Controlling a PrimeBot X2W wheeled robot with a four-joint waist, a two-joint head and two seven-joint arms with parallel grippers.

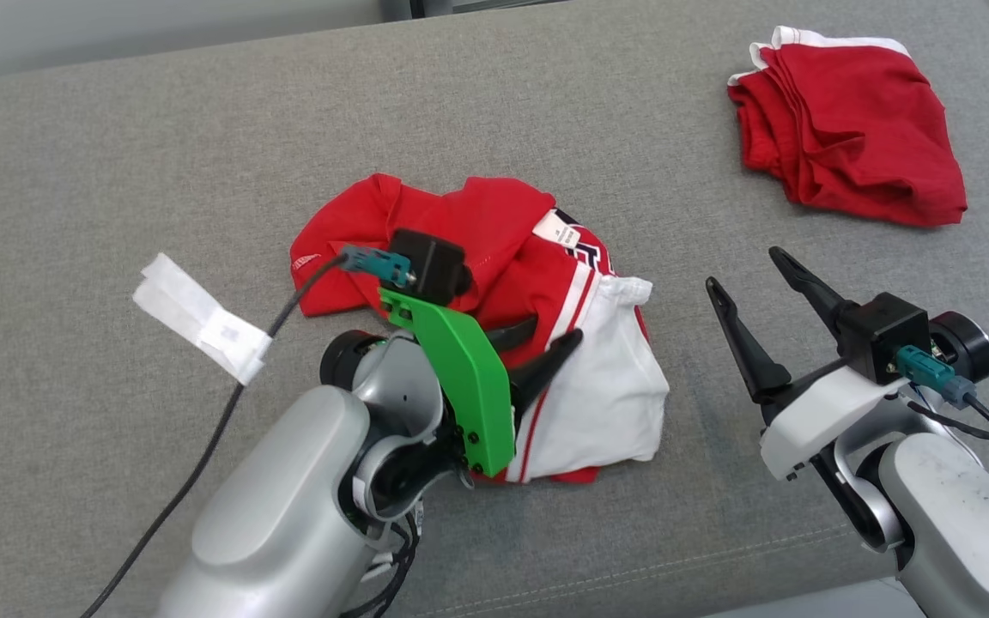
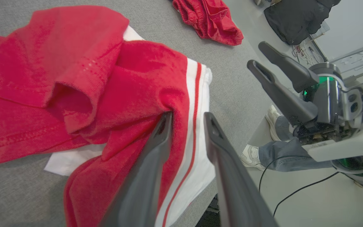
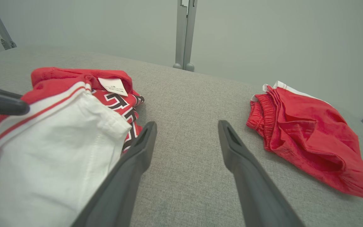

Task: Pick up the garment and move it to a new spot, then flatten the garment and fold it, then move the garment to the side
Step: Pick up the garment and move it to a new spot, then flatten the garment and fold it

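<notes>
Garment (image 1: 460,219), a crumpled red jersey with a white panel and red-and-white stripes, lies mid-tabletop (image 1: 117,154). The left tool (image 1: 555,332) sits over its near edge, fingers partly apart, one tip against a red fold. Its white label (image 1: 556,230) and black lettering (image 1: 591,255) are unreadable. The right tool (image 1: 743,269) is just right of it, spread wide.

Left end effector (image 1: 556,330) dark — green bracket (image 1: 460,378), silver forearm (image 1: 288,515).
</notes>
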